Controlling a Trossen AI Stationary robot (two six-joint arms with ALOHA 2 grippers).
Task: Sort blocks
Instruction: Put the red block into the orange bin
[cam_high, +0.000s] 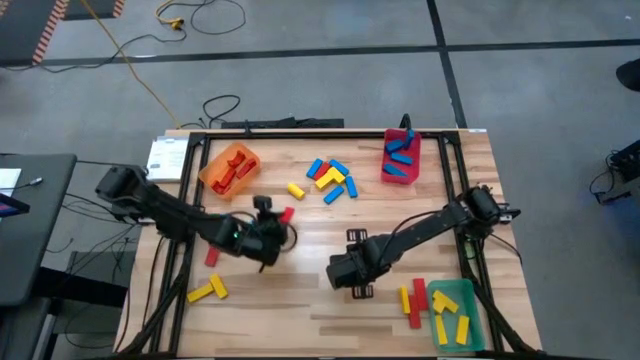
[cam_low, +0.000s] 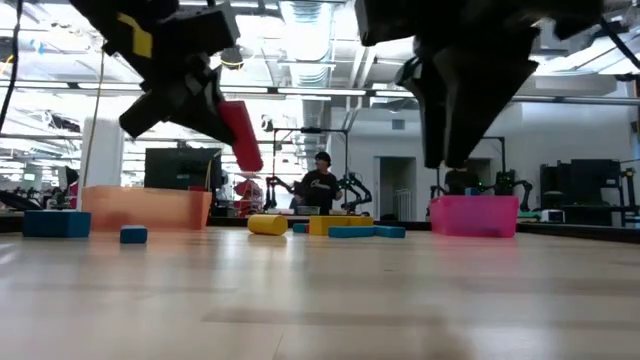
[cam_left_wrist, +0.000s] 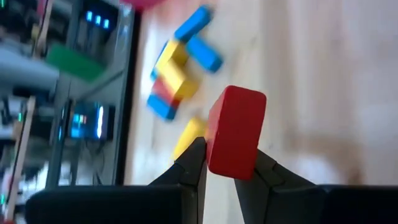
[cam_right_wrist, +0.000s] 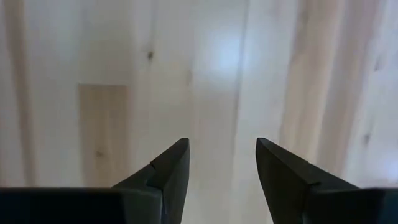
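Note:
My left gripper (cam_high: 279, 223) hangs over the table's middle left, shut on a red block (cam_high: 287, 214) that is up off the wood. My right gripper (cam_right_wrist: 221, 163) stands open over bare wood right of centre, pointing down, with nothing between its fingers. A heap of blue, yellow and red blocks (cam_high: 330, 178) lies on the table at the far middle, with a lone yellow block (cam_high: 295, 189) beside it. Other loose blocks lie flat on the wood: a red one (cam_high: 212, 257), yellow ones (cam_high: 207, 291), and red and yellow ones (cam_high: 411, 298). My left gripper pinches the red block by its near end (cam_left_wrist: 231, 163) between its two fingers (cam_left_wrist: 194, 163). Most of the block sticks out past the fingertips. The fingers slant downward toward the right. The block (cam_low: 240, 135) is tilted and lifted clear of the table.
An orange bin (cam_high: 214, 172) holding red blocks stands at the far left. A pink-red bin (cam_high: 400, 176) with blue blocks is at the far right. A green bin (cam_high: 462, 292) with yellow blocks is at the near right. A person stands in the room beyond the table.

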